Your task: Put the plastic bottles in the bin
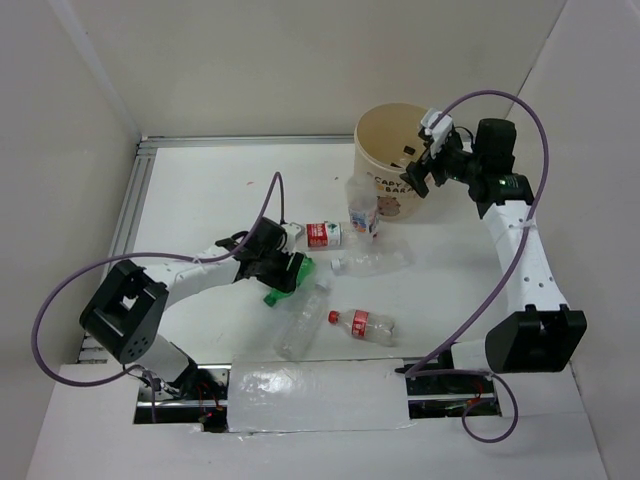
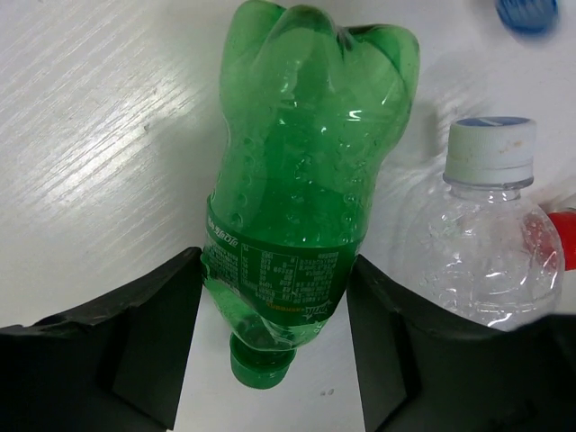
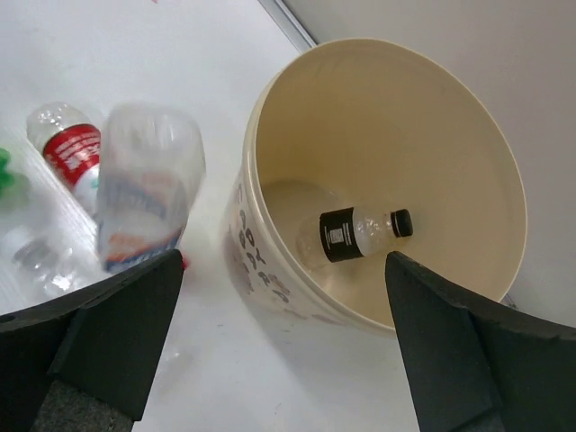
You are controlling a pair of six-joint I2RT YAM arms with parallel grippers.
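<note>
White bench point(image 1: 200, 190) carries the bin point(image 1: 390, 195) at its far right, one black-labelled bottle point(image 3: 355, 234) lying inside — the right pincer point(image 1: 425, 150) hangs over its rim, jaws wide apart and empty, while the left pincer point(image 1: 287, 273) clamps the green bottle point(image 2: 306, 153) lying near centre.

From above, the left gripper point(image 1: 283, 270) covers the middle of the green bottle point(image 1: 303, 268). In the left wrist view, the top edge cuts off a blue thing point(image 2: 526, 13), and we cannot tell what it is. The right edge cuts off a red cap point(image 2: 564, 236). In the right wrist view, one clear bottle point(image 3: 148, 184) looks blurry. The letters on the bin point(image 1: 388, 192) read 'CAPY' and 'BAR'.
</note>
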